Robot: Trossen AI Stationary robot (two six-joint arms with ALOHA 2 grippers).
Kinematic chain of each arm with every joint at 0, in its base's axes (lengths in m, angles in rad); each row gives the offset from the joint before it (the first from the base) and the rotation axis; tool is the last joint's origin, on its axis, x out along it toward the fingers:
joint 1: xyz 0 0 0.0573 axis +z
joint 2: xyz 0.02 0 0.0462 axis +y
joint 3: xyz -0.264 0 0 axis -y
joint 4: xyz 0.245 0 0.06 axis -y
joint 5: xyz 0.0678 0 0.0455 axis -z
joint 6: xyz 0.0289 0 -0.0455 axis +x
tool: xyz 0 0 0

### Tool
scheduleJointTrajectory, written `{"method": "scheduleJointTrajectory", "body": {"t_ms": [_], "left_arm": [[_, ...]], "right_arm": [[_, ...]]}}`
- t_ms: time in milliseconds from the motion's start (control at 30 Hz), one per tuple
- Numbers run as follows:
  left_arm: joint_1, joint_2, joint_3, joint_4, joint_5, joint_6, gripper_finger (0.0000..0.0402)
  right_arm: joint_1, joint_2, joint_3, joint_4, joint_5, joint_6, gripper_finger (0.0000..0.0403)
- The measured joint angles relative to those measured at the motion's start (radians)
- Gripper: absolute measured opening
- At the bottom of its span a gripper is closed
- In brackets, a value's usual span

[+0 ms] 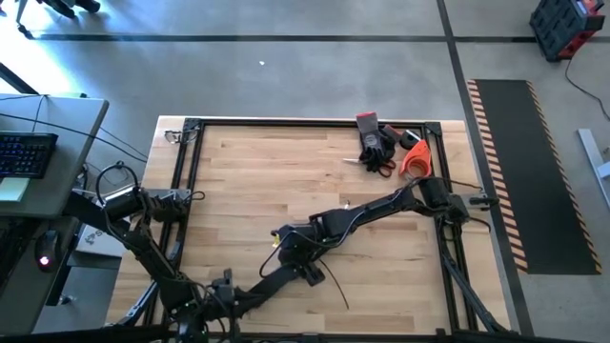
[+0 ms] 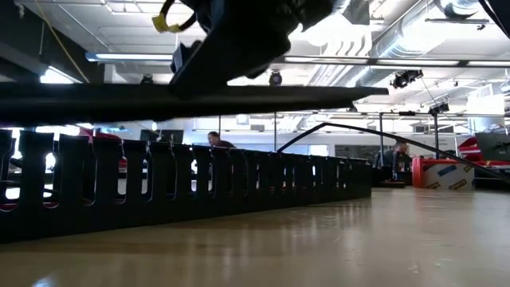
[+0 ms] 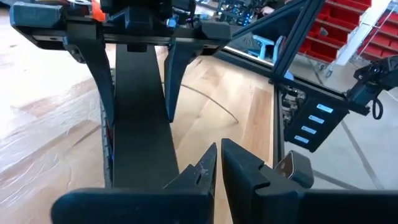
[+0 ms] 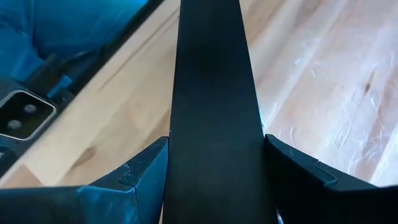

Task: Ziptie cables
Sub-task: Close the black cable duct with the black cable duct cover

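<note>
My right gripper [image 4: 214, 140] [image 1: 286, 243] is shut on a long flat black bar [image 4: 211, 68] near the table's middle. In the low view this bar [image 2: 199, 102] hangs level above a black comb-slotted duct [image 2: 199, 183] that lies on the table. My left gripper [image 3: 217, 158] [image 1: 313, 272] is shut with nothing between its fingers, close beside the bar's edge, just on the near side of the right gripper. Of the cables, a thin dark wire [image 3: 214, 104] [image 1: 335, 291] by the grippers arcs up [image 2: 358, 131] over the wood. My right gripper pinches the flat bar by its two long edges [image 4: 174, 146] between its two fingers, which point along the bar and slant down at it from above. The bar runs straight on beyond the fingers and hangs level, clear of the table. My left gripper stands right by the bar's edge [image 3: 168, 162]; whether it touches the bar I cannot tell.
Red-handled tools, black gloves and an orange piece [image 1: 391, 148] lie at the table's far right. A black frame rail [image 1: 315, 122] runs round the table. A desk with a keyboard [image 1: 24, 152] stands beyond the left edge. Bare wood [image 1: 257, 181] lies at the far left.
</note>
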Motion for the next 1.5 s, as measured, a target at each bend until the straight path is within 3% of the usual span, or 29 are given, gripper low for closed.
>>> {"method": "scheduleJointTrajectory", "body": {"t_ms": [200, 567, 900, 1500], "left_arm": [[0.0, 0.0, 0.0, -0.116, 0.004, -0.113, 0.0], [0.003, 0.0, 0.0, -0.116, 0.008, -0.128, 0.0], [0.064, 0.013, 0.0, -0.123, 0.171, -0.119, 0.0], [0.047, 0.014, 0.0, -0.089, 0.102, -0.091, 0.0]], "right_arm": [[0.001, 0.001, -0.04, 0.042, 0.016, -0.014, 0.0212], [0.016, 0.003, -0.029, 0.048, 0.012, -0.045, 0.0212], [0.017, 0.003, -0.031, 0.032, 0.051, -0.045, 0.0212], [0.017, -0.007, -0.03, 0.077, 0.074, -0.045, 0.0212]]}}
